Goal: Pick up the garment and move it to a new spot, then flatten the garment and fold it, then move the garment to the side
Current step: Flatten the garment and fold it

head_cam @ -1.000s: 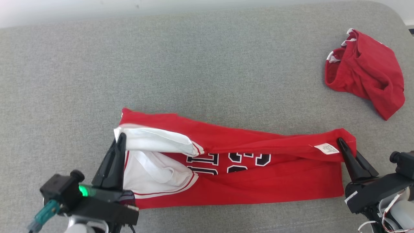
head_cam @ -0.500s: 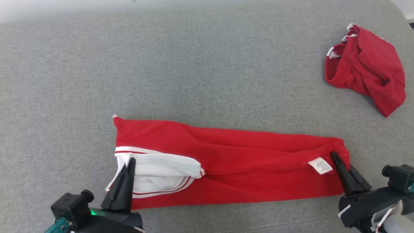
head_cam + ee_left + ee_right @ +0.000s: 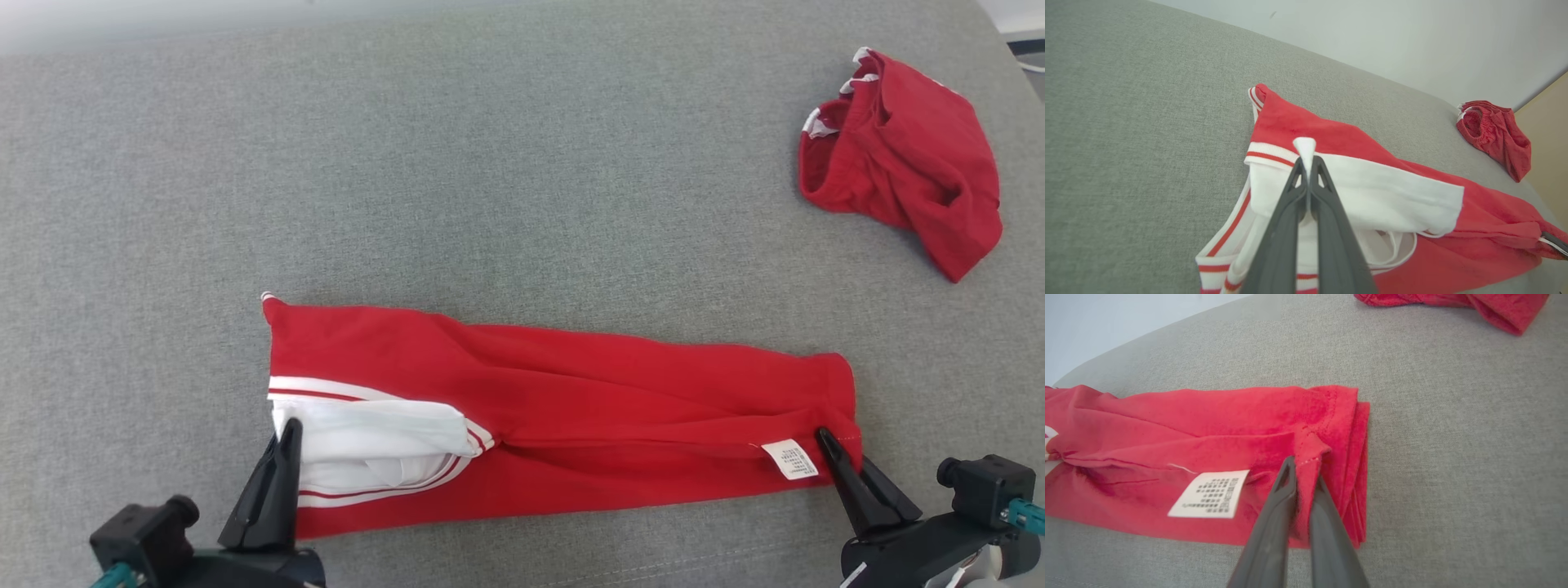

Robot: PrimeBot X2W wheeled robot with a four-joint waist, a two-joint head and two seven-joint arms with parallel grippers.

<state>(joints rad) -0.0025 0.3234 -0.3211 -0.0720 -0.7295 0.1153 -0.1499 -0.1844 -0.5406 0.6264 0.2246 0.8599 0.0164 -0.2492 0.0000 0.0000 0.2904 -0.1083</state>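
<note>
The garment (image 3: 571,408) is a red jersey with white, red-striped trim, lying as a long folded band across the grey cushion (image 3: 490,163). At the band's left end my left gripper (image 3: 290,426) is shut on a fold of the white trim; in the left wrist view a white tuft of garment (image 3: 1363,192) pokes out between the tips of the gripper (image 3: 1306,163). At the right end my right gripper (image 3: 823,436) is shut on the red hem corner, beside a white care label (image 3: 789,459). In the right wrist view the gripper (image 3: 1303,467) pinches that corner of the garment (image 3: 1188,416), beside the label (image 3: 1210,494).
A second, crumpled red garment (image 3: 906,155) lies at the far right of the cushion, apart from the jersey; it also appears as the crumpled piece (image 3: 1494,130) in the left wrist view and along the top edge (image 3: 1453,302) of the right wrist view. A pale wall (image 3: 1412,32) rises behind the cushion.
Both grippers drew the jersey's upper layer toward the near edge and lowered it, covering the black lettering. The band now lies flatter. The head view shifted slightly.
</note>
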